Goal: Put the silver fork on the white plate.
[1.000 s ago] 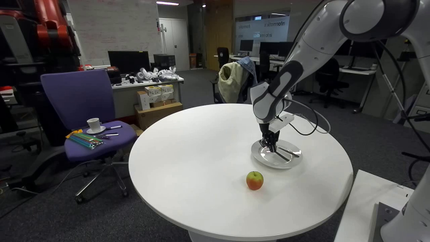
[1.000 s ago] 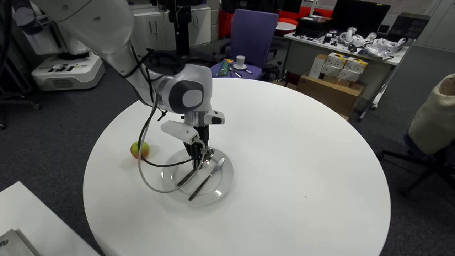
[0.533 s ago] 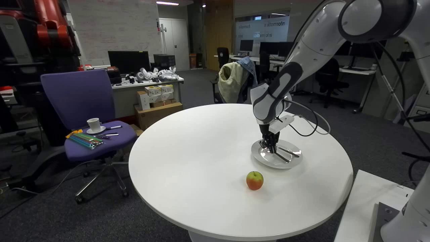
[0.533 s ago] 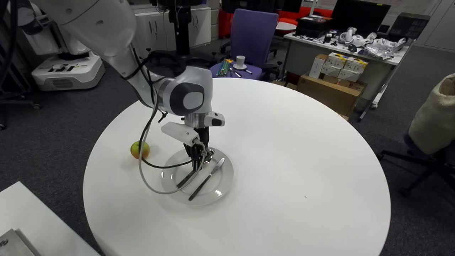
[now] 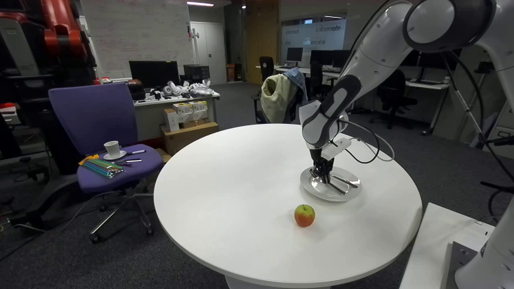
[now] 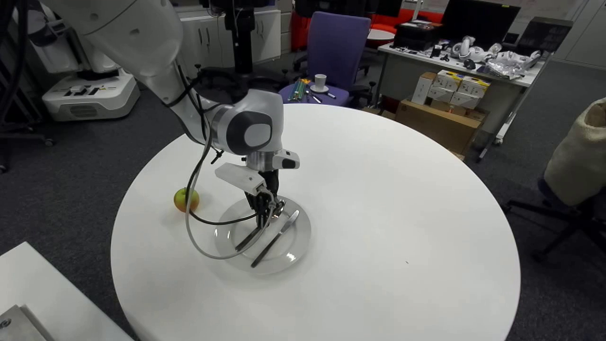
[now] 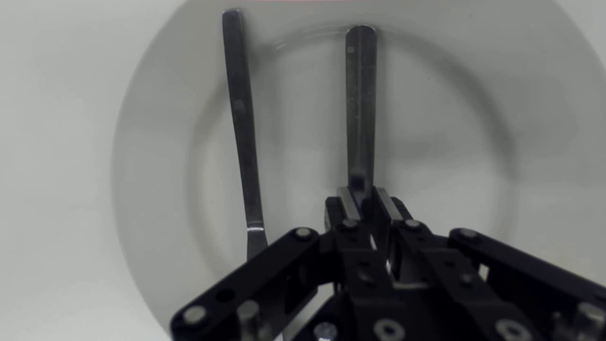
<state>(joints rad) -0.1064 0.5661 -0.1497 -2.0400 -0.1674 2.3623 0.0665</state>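
Note:
The white plate (image 7: 156,189) lies on the round table and also shows in both exterior views (image 5: 327,196) (image 6: 298,241). The silver fork (image 7: 361,104) is over the plate, its handle running away from my gripper in the wrist view. My gripper (image 7: 363,192) points down over the plate, its two fingers pressed close on both sides of the fork's handle. The fork's handle also shows in both exterior views (image 5: 337,188) (image 6: 247,239). Its head is mostly hidden behind the gripper. The fork is at or just above the plate's surface; I cannot tell whether all of it touches.
A knife (image 7: 244,118) lies on the plate beside the fork, roughly parallel to it. A red-green apple (image 5: 304,216) stands on the white round table (image 5: 241,180) near the plate. A purple chair (image 5: 96,116) with a cup stands beyond the table.
My gripper has sunk very slightly toward the plate, and the fork's handle end has lowered a little with it. The plate, knife and apple have not moved.

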